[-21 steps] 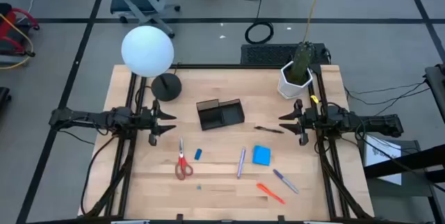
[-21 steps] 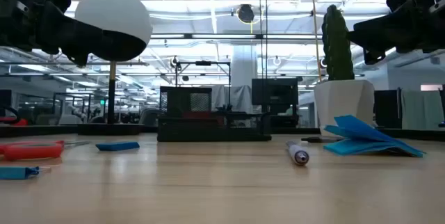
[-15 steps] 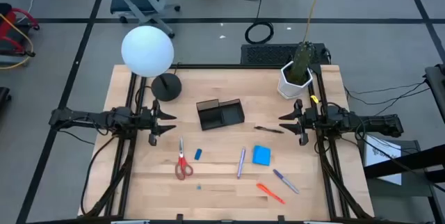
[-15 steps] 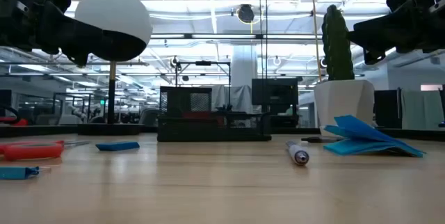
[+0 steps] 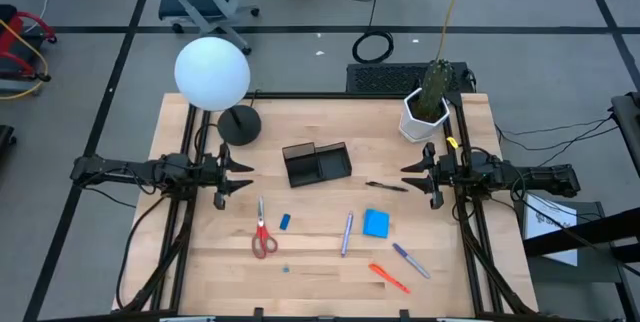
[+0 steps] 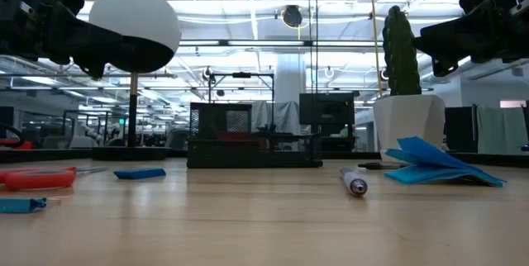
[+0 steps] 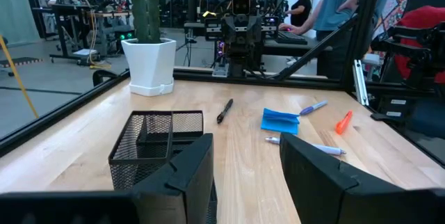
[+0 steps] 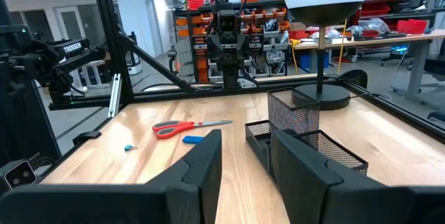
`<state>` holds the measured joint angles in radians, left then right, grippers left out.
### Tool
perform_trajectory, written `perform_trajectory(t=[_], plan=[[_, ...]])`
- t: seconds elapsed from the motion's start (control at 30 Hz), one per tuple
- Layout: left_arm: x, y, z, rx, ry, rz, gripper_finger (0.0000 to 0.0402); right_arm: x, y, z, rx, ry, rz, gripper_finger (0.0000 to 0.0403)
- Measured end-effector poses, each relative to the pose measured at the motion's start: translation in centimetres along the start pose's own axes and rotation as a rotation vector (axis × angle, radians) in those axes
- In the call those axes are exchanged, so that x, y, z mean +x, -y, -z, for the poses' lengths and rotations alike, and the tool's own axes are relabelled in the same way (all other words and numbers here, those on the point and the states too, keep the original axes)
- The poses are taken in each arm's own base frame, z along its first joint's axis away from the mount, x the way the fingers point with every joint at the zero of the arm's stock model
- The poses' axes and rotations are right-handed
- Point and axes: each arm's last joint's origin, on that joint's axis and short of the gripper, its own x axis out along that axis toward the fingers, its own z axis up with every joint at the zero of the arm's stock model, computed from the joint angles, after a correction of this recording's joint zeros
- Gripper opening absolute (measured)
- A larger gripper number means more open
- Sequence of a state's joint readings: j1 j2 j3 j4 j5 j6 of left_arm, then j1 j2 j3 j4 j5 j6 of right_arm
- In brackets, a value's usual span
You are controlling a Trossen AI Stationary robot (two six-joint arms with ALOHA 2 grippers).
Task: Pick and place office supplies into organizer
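The black mesh organizer [image 5: 317,164] stands mid-table on its base. Nearer lie the red-handled scissors [image 5: 262,232], a small blue eraser [image 5: 284,222], a grey-purple pen [image 5: 346,233], the blue notepad [image 5: 376,223], a purple pen [image 5: 411,260] and an orange marker [image 5: 389,278]. A black pen [image 5: 386,186] lies right of the organizer. My left gripper [image 5: 238,173] hovers open to the organizer's left, above the table. My right gripper [image 5: 413,174] hovers open to its right. In the wrist views both grippers [image 7: 247,147] [image 8: 245,140] are empty.
A lamp with a white globe [image 5: 212,72] and a round black base [image 5: 239,125] stands at the far left. A white hexagonal pot with a cactus [image 5: 425,112] stands at the far right. A tiny blue scrap [image 5: 286,269] lies near the front edge.
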<state>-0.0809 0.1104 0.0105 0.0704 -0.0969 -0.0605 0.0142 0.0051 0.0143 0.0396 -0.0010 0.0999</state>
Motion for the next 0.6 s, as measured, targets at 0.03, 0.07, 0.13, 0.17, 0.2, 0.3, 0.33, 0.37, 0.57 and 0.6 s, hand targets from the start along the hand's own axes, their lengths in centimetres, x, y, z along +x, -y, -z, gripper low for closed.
perform_trajectory(t=[0.03, 0.07, 0.13, 0.17, 0.2, 0.3, 0.33, 0.37, 0.57, 0.6], plan=[[0.0, 0.0, -0.01, 0.0, 0.001, 0.0, 0.017, 0.0, 0.0, 0.0, 0.0, 0.0, 0.0, 0.0116], [0.0, 0.0, 0.0, 0.0, 0.0, 0.0, 0.017, 0.0, 0.0, 0.01, 0.0, 0.0, 0.0, 0.0116], [0.0, 0.0, 0.0, 0.0, 0.0, 0.0, 0.017, 0.0, 0.0, 0.0, 0.0, 0.0, 0.0, 0.0116], [0.0, 0.0, 0.0, 0.0, 0.0, 0.0, 0.017, 0.0, 0.0, 0.0, 0.0, 0.0, 0.0, 0.0116], [0.0, 0.0, -0.02, 0.0, 0.001, 0.0, 0.017, 0.0, 0.0, 0.01, 0.0, 0.0, 0.0, 0.0116], [0.0, 0.0, -0.02, 0.0, 0.001, 0.0, 0.017, 0.0, 0.0, 0.0, 0.0, 0.001, 0.0, 0.0116], [0.0, 0.0, 0.0, 0.0, 0.0, 0.0, 0.017, 0.0, 0.0, 0.0, 0.0, 0.0, 0.0, 0.0116], [0.0, 0.0, -0.01, 0.0, 0.001, 0.0, 0.017, 0.0, 0.0, 0.0, 0.0, 0.0, 0.0, 0.0116], [0.0, 0.0, 0.0, 0.0, 0.0, 0.0, 0.017, 0.0, 0.0, 0.0, 0.0, 0.0, 0.0, 0.0116], [0.0, 0.0, 0.0, 0.0, 0.0, 0.0, 0.017, 0.0, 0.0, 0.0, 0.0, 0.0, 0.0, 0.0116]])
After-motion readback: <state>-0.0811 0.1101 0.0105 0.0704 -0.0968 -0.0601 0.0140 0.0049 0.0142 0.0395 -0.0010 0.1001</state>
